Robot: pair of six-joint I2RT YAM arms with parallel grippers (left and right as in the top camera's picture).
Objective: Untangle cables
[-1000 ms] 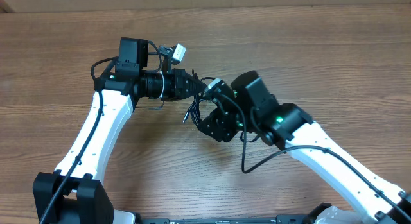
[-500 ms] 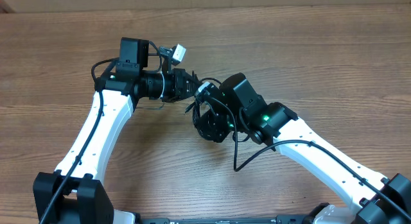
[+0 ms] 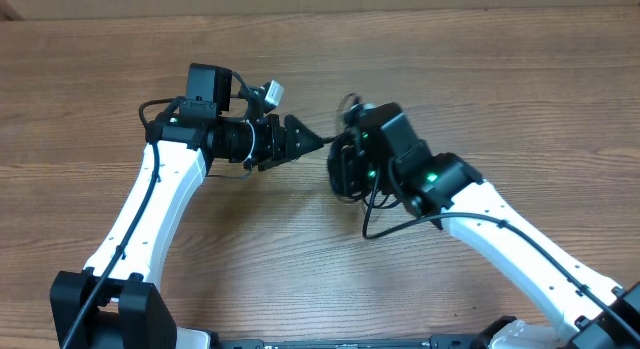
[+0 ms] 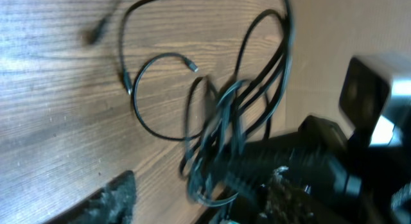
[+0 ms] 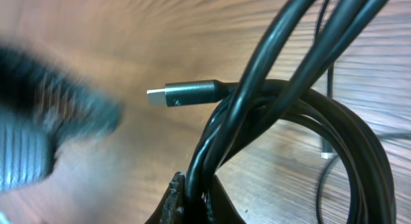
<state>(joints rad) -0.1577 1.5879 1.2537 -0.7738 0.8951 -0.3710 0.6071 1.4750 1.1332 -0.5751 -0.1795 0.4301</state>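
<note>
- The cables (image 5: 308, 105), thin and black, hang as a knotted coil held well above the table (image 3: 480, 79), with one metal plug (image 5: 186, 94) sticking out sideways.
- A looser strand with a small plug end (image 4: 192, 67) hangs in the air behind the knot.
- The right gripper (image 3: 343, 167) holds the coil, its fingers (image 5: 174, 201) clenched on several strands at once.
- The left gripper (image 3: 305, 141) sits just beside it with fingers (image 4: 110, 197) spread and nothing held.
- The step appears to be a re-grip mid-untangling. Next, the left fingers likely need to pick a single strand, perhaps near the plug, and draw it away from the knot.
</note>
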